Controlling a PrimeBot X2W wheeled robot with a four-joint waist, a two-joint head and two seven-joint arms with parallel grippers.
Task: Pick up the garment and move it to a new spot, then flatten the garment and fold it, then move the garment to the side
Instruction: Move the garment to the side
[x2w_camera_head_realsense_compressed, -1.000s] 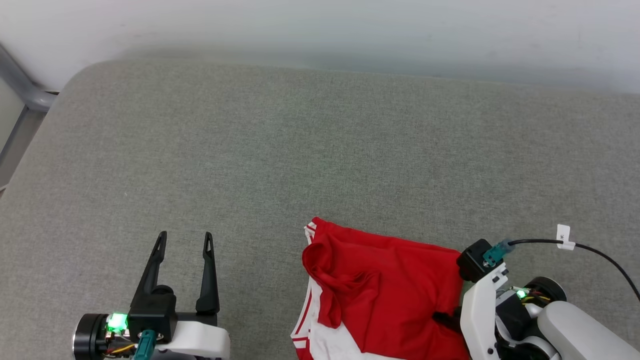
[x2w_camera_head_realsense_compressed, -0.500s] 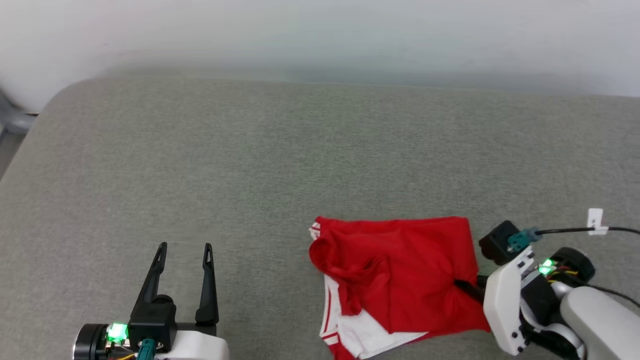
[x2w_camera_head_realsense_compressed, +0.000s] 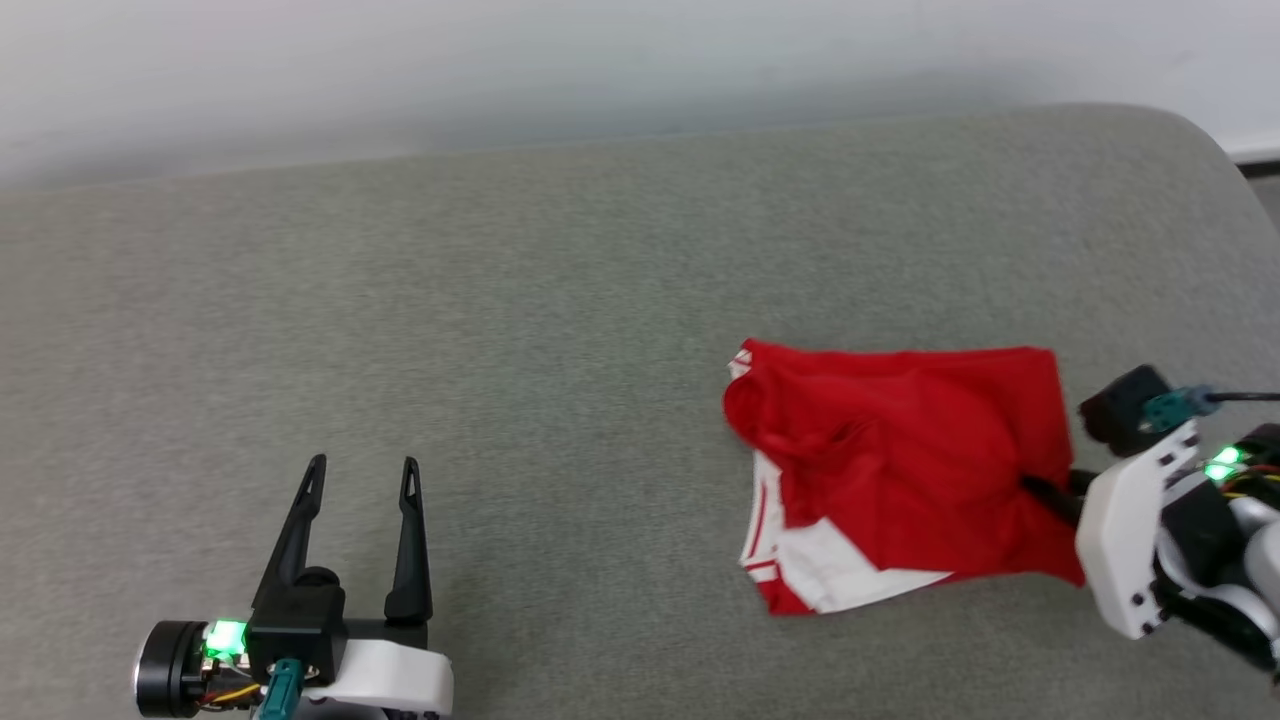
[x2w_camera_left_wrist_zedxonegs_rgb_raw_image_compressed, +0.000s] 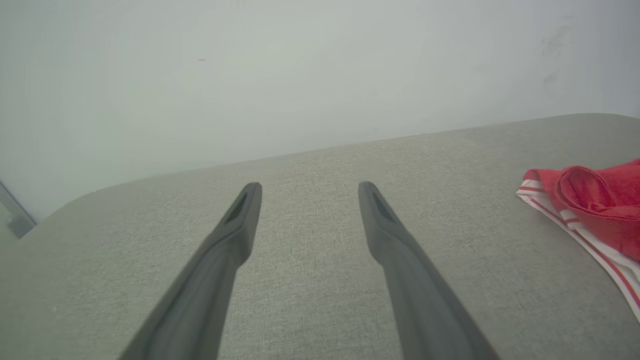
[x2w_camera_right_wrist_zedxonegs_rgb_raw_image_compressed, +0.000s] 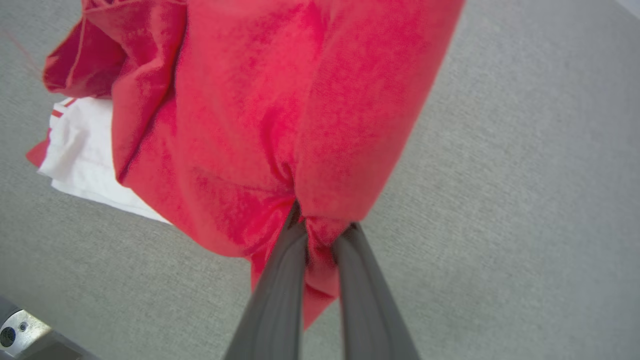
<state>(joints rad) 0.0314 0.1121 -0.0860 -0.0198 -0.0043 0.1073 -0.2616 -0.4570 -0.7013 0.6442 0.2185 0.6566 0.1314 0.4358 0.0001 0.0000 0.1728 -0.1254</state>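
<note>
The garment (x2w_camera_head_realsense_compressed: 900, 460), red with a white striped-trim sleeve at its lower left, lies folded and rumpled on the right part of the grey cushion. My right gripper (x2w_camera_head_realsense_compressed: 1040, 490) is shut on its right edge; in the right wrist view the red cloth (x2w_camera_right_wrist_zedxonegs_rgb_raw_image_compressed: 280, 125) bunches between the two dark fingers (x2w_camera_right_wrist_zedxonegs_rgb_raw_image_compressed: 280, 280). My left gripper (x2w_camera_head_realsense_compressed: 362, 475) stands open at the lower left, far from the garment, with nothing between its fingers (x2w_camera_left_wrist_zedxonegs_rgb_raw_image_compressed: 235, 225). The left wrist view catches the garment's rolled red edge and striped trim (x2w_camera_left_wrist_zedxonegs_rgb_raw_image_compressed: 590, 200) at far right.
The grey fabric cushion (x2w_camera_head_realsense_compressed: 450, 320) spreads wide to the left and behind the garment. Its rounded back right corner (x2w_camera_head_realsense_compressed: 1200, 150) meets a pale wall (x2w_camera_head_realsense_compressed: 500, 60). A black cable (x2w_camera_head_realsense_compressed: 1240, 397) runs from the right wrist.
The head camera has turned right, so the cushion's right corner is now in view. The right gripper has dragged the garment along and farther up the cushion. The left gripper has moved a little and stayed open.
</note>
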